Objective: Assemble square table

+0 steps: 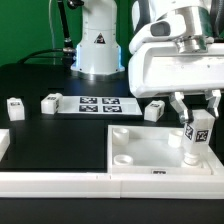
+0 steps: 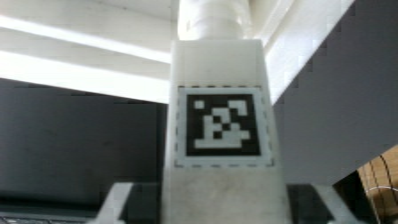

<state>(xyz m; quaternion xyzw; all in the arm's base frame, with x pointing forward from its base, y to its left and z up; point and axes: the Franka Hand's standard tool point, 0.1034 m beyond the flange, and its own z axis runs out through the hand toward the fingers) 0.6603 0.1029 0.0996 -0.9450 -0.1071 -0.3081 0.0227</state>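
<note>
The white square tabletop [image 1: 140, 148] lies with its raised rim up near the table's front, round sockets showing at its corners. My gripper [image 1: 196, 114] is shut on a short white leg [image 1: 196, 136] with a black-and-white tag. It holds the leg upright over the tabletop's corner on the exterior view's right. The leg's lower end is at that corner; I cannot tell whether it sits in the socket. In the wrist view the tagged leg [image 2: 222, 120] fills the middle, with my gripper [image 2: 219, 205] closed against its sides.
Three loose white legs [image 1: 15, 107] [image 1: 51, 101] [image 1: 153, 112] lie on the black table. The marker board [image 1: 100, 103] lies among them. White border rails [image 1: 90, 181] run along the front edge. The arm's white base [image 1: 97, 45] stands at the back.
</note>
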